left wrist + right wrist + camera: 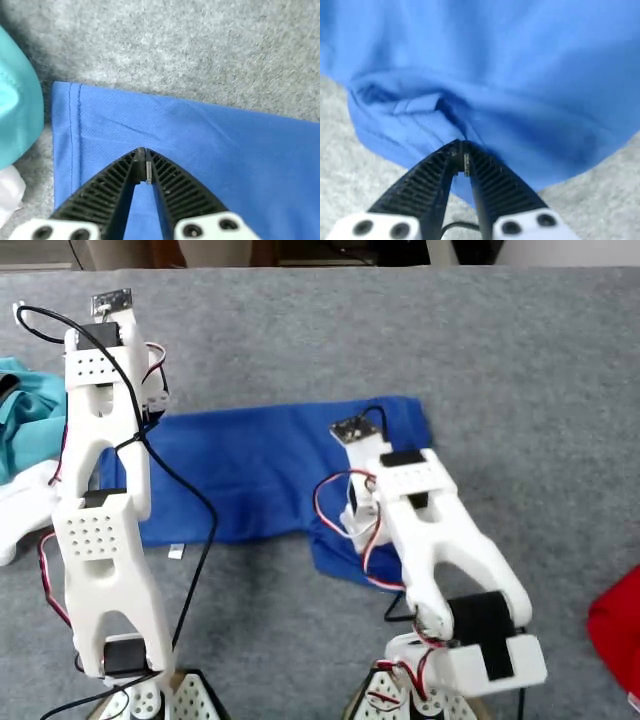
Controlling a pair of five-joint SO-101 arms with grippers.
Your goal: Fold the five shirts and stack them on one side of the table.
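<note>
A blue shirt lies folded lengthwise across the middle of the grey table. My left gripper is shut, its tips together just over the shirt's flat left end, near the stitched hem; in the high view the left gripper sits at that end. My right gripper is shut at the shirt's right end, where the cloth bunches and a dark crease runs into the tips. From above, the right gripper is over that rumpled part.
A teal shirt and a white shirt lie piled at the table's left edge. A red shirt pokes in at the right edge. Bare grey table stretches behind and right of the blue shirt.
</note>
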